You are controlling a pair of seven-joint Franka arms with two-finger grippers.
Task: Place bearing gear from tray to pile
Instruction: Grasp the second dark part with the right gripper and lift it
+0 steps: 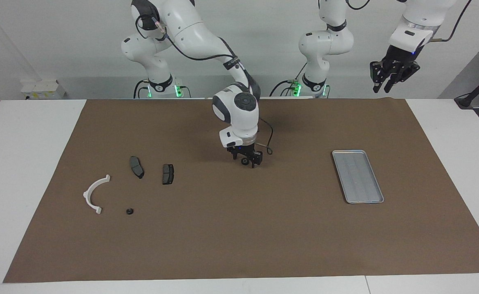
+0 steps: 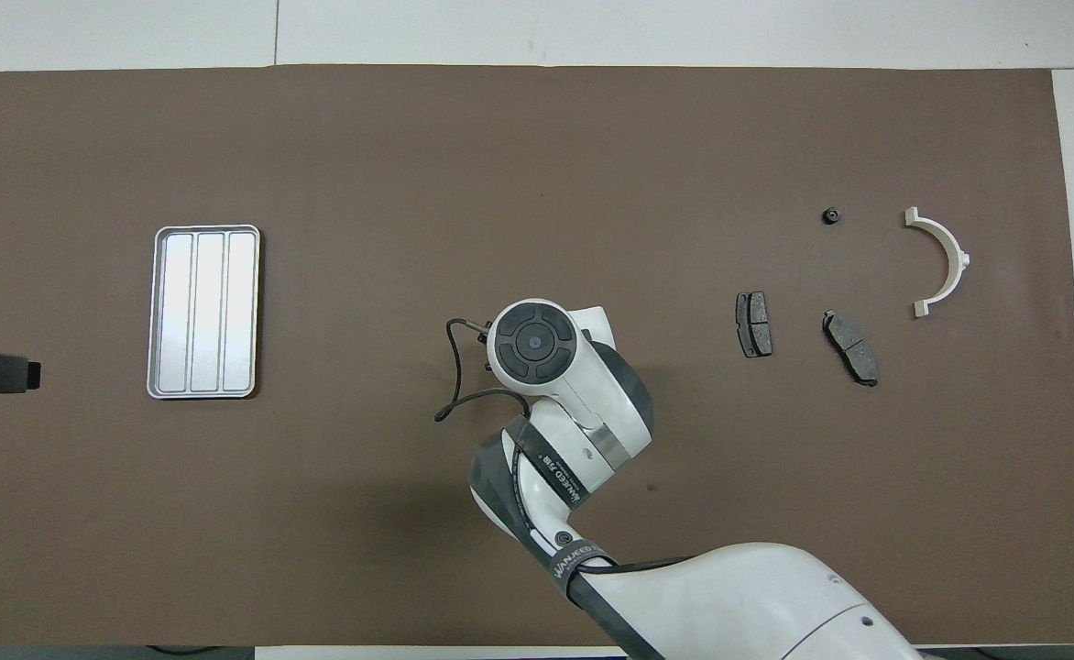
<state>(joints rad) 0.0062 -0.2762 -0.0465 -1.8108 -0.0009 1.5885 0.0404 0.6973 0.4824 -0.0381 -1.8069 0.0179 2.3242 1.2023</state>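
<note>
A small black bearing gear lies on the brown mat at mid-table. My right gripper is down around it, open, one finger on each side. From above, the right arm's wrist hides both. The silver tray holds nothing and lies toward the left arm's end. The pile sits toward the right arm's end: a white half-ring bracket, two dark brake pads and another small black gear. My left gripper hangs high, open and holding nothing.
The brown mat covers most of the white table. A cable loops from the right wrist just above the mat. Bare mat stretches between the gripped-around gear and the pile, and between it and the tray.
</note>
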